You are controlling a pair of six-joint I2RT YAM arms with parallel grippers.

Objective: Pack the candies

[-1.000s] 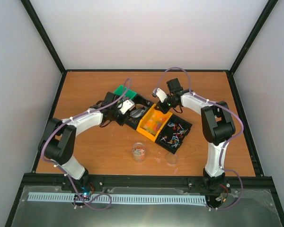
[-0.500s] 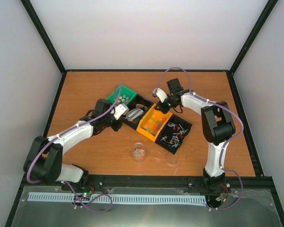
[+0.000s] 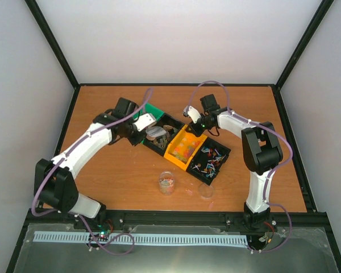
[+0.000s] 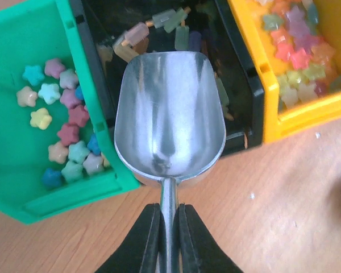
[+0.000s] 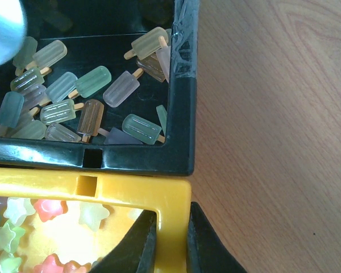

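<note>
A silver metal scoop (image 4: 169, 114) has its handle pinched in my left gripper (image 4: 169, 207), which is shut on it. Its bowl is empty and hangs over the black bin, on its side near the green bin (image 4: 62, 190). Star-shaped candies (image 4: 68, 119) lie in the green bin, and popsicle-shaped candies (image 5: 91, 82) in the black one. My right gripper (image 5: 171, 219) is shut on the corner wall of the yellow bin (image 5: 131, 190), which holds more star candies (image 5: 45, 207). A clear jar (image 3: 166, 183) with a few candies stands nearer the arms' bases.
A second black bin (image 3: 212, 159) of thin wrapped sweets sits to the right of the yellow bin (image 3: 174, 159). A clear round lid (image 3: 206, 191) lies on the wooden table to the right of the jar. Black frame rails border the table.
My left arm has stretched out toward the far side and the scoop has shifted slightly left and back, from the black bin's middle toward the green bin. The right arm has not moved.
</note>
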